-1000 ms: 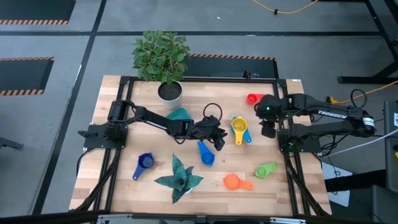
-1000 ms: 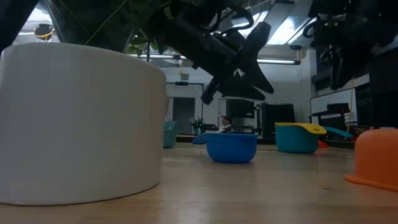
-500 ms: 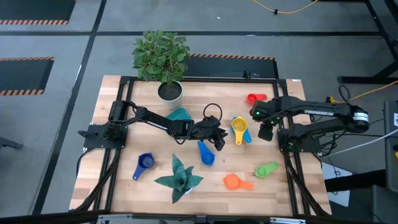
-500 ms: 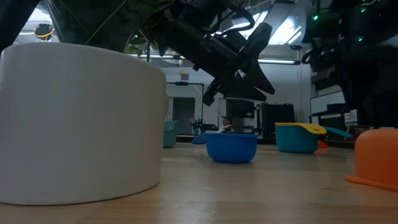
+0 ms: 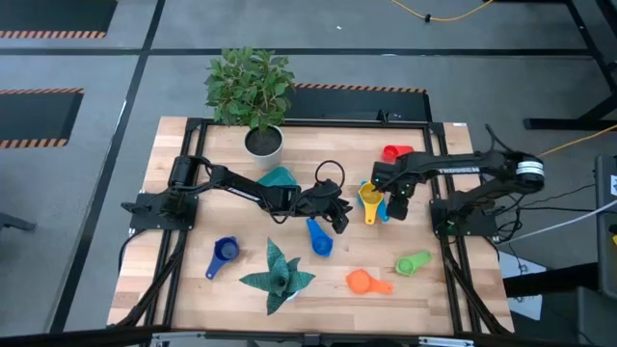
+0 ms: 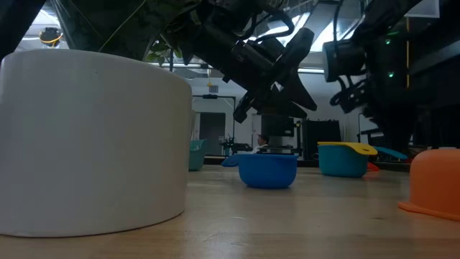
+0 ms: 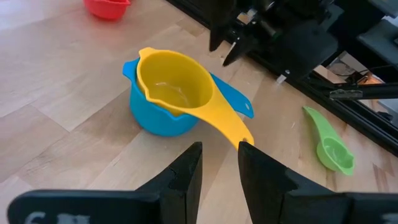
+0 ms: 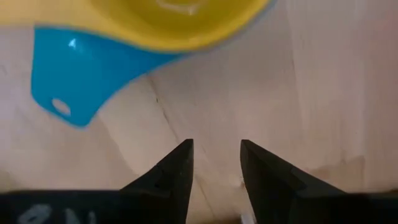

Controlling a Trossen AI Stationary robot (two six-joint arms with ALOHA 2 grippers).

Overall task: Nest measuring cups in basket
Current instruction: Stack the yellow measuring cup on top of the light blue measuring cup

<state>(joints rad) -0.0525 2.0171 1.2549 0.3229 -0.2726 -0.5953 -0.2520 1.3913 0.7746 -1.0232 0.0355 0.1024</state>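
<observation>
Seen from above, your table reads like this, left to right. The dark blue cup (image 5: 224,253) lies alone near the front left, well apart from the basket (image 5: 279,177), the teal tub beside the white plant pot (image 5: 262,143). Nothing shows inside the basket, though the left arm hides part of it.

Your left gripper (image 5: 339,217) hangs at mid-table, fingers (image 7: 186,176) parted by a narrow gap and holding nothing, with the blue cup (image 5: 319,238) just beside and in front of it.

One nesting is done: the yellow cup (image 5: 370,199) sits inside the light blue cup (image 7: 155,118). Your right gripper (image 5: 397,205) hovers just beside that pair, its fingers (image 8: 173,169) also a narrow gap apart and empty, pointing at bare wood next to the light blue handle.

Farther on, the red cup (image 5: 391,152) rests near the back edge, while the orange cup (image 5: 362,281) and green cup (image 5: 414,262) lie loose at the front right.

By these pictures you are early in the job: two of seven cups stacked, none yet in the basket, five still scattered.
</observation>
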